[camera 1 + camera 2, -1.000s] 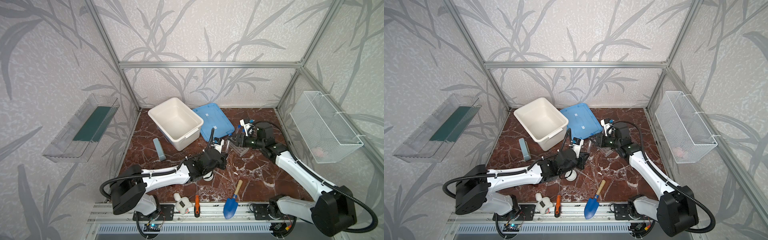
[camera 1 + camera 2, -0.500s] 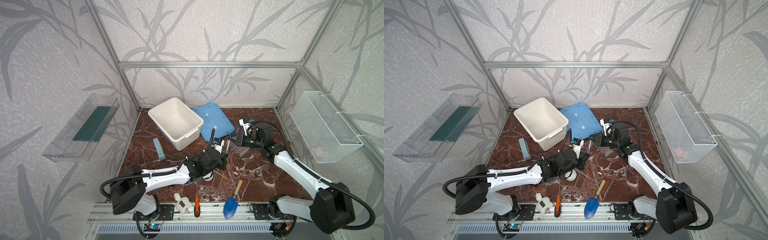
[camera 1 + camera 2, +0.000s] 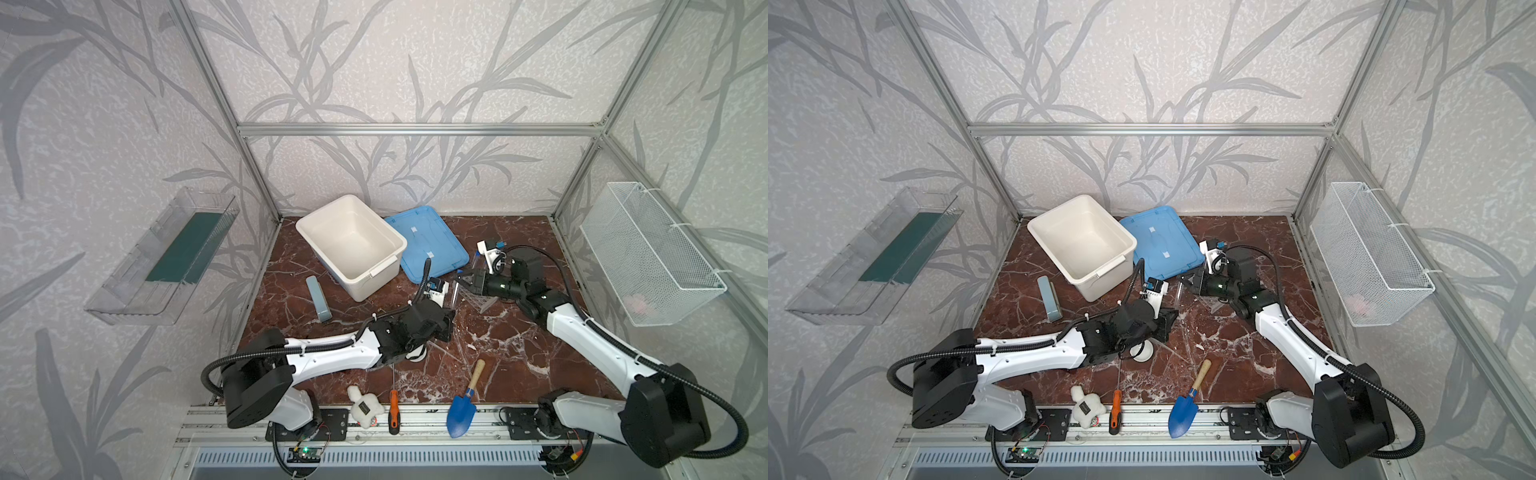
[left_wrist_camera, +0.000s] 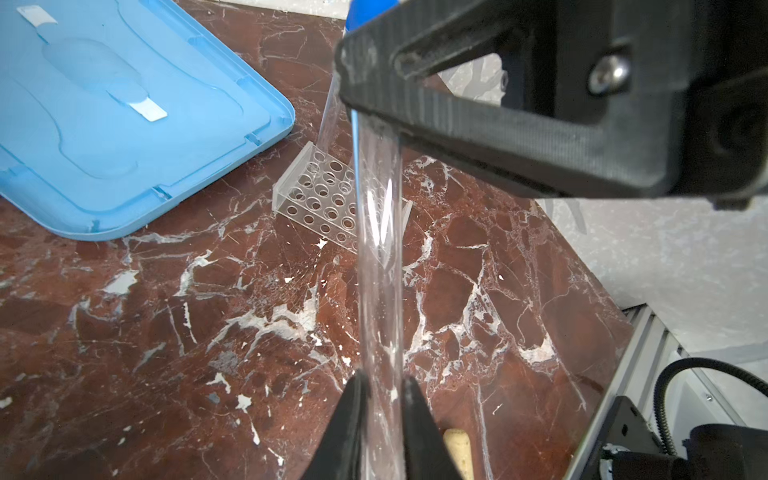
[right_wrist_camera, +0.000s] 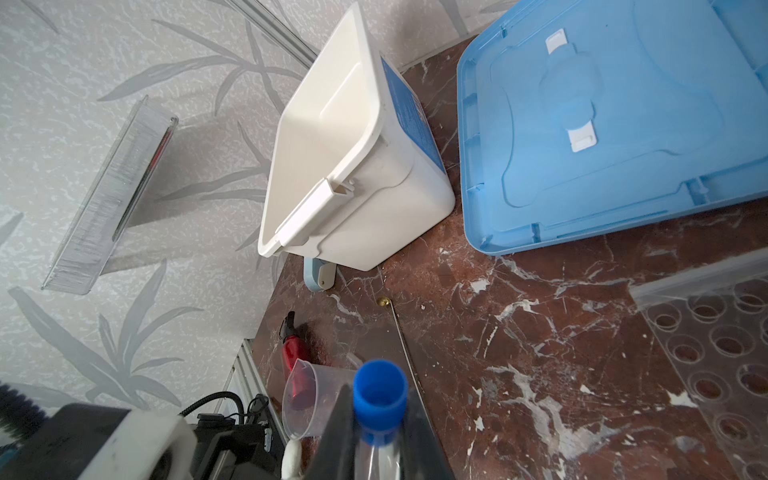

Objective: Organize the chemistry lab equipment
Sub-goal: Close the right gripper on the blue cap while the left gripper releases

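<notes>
Evidently early: one tube (image 4: 379, 270) spans both grippers. The right gripper (image 5: 378, 415) clamps it just under the blue cap. The left gripper (image 4: 381, 386) flanks its lower end, grip unclear. The rack (image 4: 324, 199) lies just beyond them, most of its visible holes empty. The beaker (image 5: 307, 399) and dish (image 3: 1142, 353) sit unsorted near the left gripper.

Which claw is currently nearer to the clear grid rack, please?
Right. The right claw hovers close beside the clear grid rack; the left claw sits clearly farther off, in front of it.
</notes>
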You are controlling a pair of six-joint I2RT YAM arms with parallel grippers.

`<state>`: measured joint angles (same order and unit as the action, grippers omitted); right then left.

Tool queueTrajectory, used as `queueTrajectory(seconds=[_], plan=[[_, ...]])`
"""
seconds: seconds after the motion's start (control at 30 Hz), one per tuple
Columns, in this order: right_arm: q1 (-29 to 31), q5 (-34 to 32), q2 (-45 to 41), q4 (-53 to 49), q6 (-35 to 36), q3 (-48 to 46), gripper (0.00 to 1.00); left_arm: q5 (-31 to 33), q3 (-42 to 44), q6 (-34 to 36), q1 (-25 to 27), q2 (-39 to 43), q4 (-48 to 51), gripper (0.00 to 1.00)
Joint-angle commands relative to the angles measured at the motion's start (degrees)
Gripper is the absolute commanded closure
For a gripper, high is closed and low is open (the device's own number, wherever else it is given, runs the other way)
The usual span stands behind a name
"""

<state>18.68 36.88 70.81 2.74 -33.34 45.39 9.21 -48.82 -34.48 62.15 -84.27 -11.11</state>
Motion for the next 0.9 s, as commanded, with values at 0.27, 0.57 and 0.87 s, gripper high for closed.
queueTrajectory(seconds=[0.27,0.57,0.87], plan=[[0.12,-15.18,-10.85,-6.07,8.68,-1.39,0.86,-4.76,0.2,-0.74,-0.24,1.53,-6.98,0.01],[0.04,-35.8,-17.79,-8.96,17.8,-3.27,0.84,-18.6,-1.52,-6.04,-4.85,-3.38,-14.31,0.01],[-0.09,-48.05,-15.61,4.76,26.0,-8.57,0.8,-20.12,-8.44,-4.07,-6.25,-9.42,-9.97,0.01]])
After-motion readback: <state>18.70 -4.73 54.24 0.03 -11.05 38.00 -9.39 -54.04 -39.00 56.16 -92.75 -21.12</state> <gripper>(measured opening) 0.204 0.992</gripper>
